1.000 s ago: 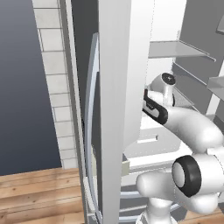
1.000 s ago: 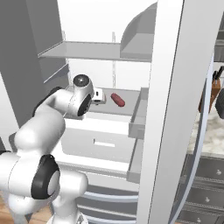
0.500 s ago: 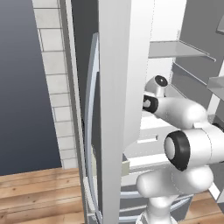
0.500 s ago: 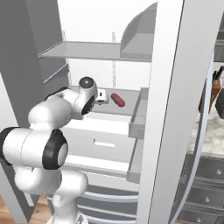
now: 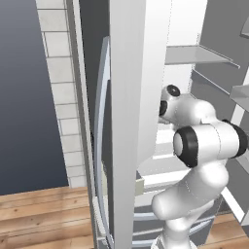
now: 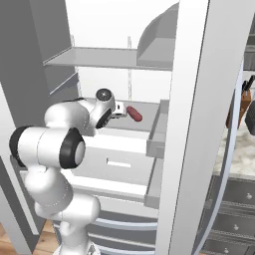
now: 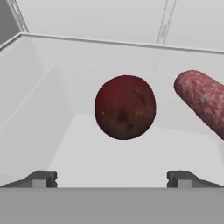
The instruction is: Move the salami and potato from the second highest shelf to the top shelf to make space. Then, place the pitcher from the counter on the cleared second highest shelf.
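A round dark red potato lies on the second highest shelf, straight ahead of my open gripper and a short way beyond its fingertips. The dark red salami lies just right of the potato, angled away. From the right base view the salami rests on that shelf, with my gripper just left of it and nothing between its fingers. The top shelf hangs above. A strip of the counter shows at the right. The pitcher is out of view.
A white drawer box sits under the shelf. The open fridge door with its side bin stands close on the right. Another white door panel hides the hand from the left base view. Dark utensils stand on the counter.
The arm has folded and reached deeper into the fridge, bringing the hand closer to the salami and potato. The jaws have stayed open.
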